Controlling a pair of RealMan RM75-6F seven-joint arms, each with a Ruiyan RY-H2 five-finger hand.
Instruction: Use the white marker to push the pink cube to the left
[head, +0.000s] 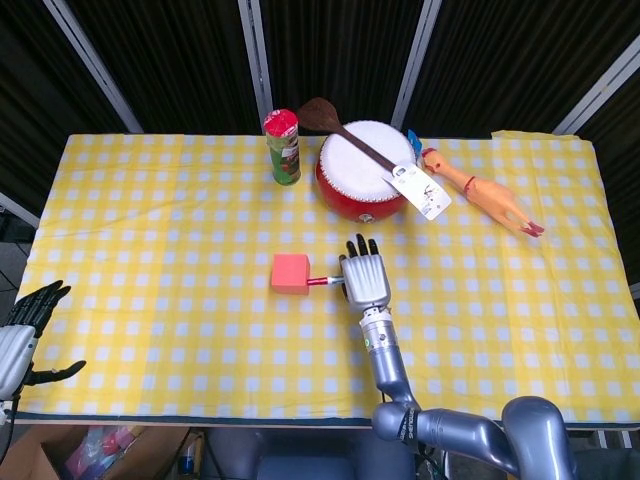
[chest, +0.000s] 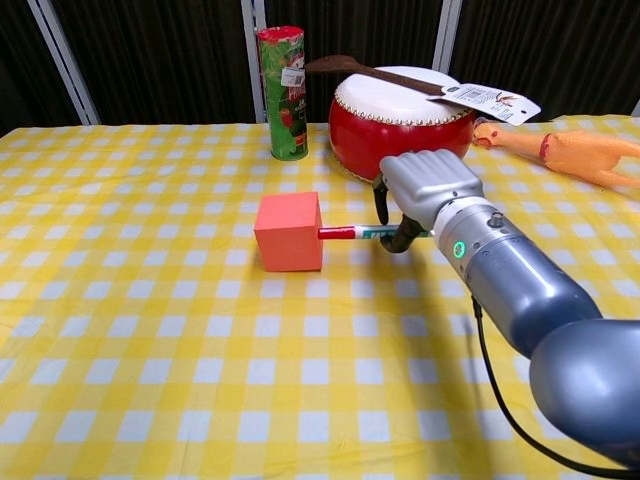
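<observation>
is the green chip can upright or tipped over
Upright: the green chip can stands on its base on the yellow cloth, red lid on top, beside the drum.

You are looking at nothing that can be read with confidence. The green snack can is wearing a red-and-white logo and a small white sticker, but the lettering is blurring out. The white tag lying on the red drum is showing dark print and a small red mark, too small to make out. The white marker is carrying green markings, also illegible.
</observation>
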